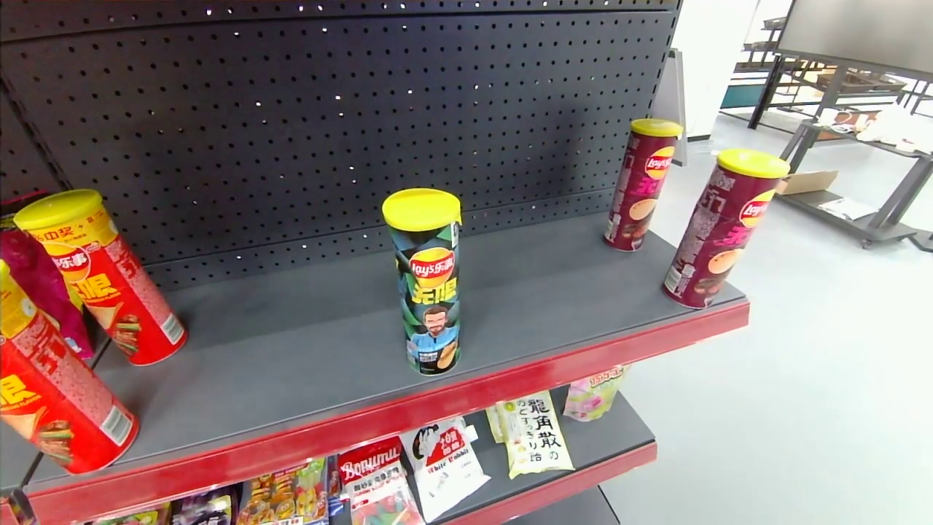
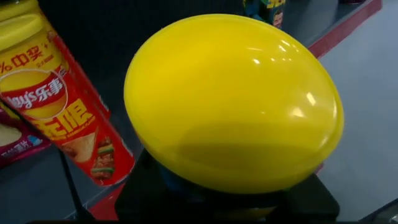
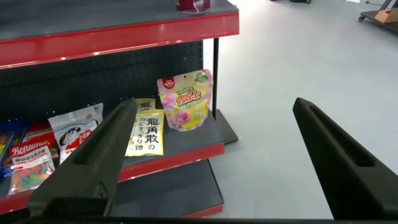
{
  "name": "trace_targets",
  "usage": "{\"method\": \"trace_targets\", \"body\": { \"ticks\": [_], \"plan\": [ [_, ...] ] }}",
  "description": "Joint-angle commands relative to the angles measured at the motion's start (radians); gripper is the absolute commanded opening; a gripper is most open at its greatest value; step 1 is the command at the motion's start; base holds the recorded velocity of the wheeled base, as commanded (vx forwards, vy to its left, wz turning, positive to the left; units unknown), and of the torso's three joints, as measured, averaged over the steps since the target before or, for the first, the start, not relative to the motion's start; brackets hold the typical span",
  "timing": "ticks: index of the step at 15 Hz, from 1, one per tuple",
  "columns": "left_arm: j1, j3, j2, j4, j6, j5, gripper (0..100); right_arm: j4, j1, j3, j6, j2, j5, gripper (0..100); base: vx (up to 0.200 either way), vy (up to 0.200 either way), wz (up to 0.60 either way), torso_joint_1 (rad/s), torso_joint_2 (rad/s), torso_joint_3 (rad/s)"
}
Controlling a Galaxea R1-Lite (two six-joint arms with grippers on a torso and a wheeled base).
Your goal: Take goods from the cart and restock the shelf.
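Note:
A chip can with a yellow lid (image 2: 233, 99) sits right under the left wrist camera. It hangs beside the shelf's red front edge (image 2: 342, 31), with my left gripper (image 2: 230, 202) shut on it, fingers hidden below the lid. A red chip can (image 2: 62, 118) stands close by on the shelf. On the grey shelf board (image 1: 291, 343) stand two red cans (image 1: 102, 277), a blue-green can (image 1: 430, 281) and two maroon cans (image 1: 645, 186) at the right end. My right gripper (image 3: 214, 106) is open, low, facing the lower shelf.
Snack bags lie on the lower shelf (image 1: 612, 430), among them a white bag (image 1: 444, 459) and a pink-yellow bag (image 3: 185, 99). Black pegboard (image 1: 328, 109) backs the shelf. Open grey floor (image 1: 802, 364) lies right of the shelf, with metal racks (image 1: 860, 146) farther back.

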Motion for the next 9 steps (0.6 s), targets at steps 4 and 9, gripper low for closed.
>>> {"method": "trace_targets", "body": {
  "ticks": [4,9],
  "plan": [
    [-0.002,-0.007,0.388,-0.306,-0.035,-0.036,0,0.0,0.001,-0.001,0.0,0.0,0.0,100,0.0,0.0,0.0,0.0,0.0,0.0],
    [-0.117,-0.069,0.778,-0.659,-0.101,0.002,0,0.0,0.001,0.001,0.0,0.0,0.0,100,0.0,0.0,0.0,0.0,0.0,0.0]
  ]
}}
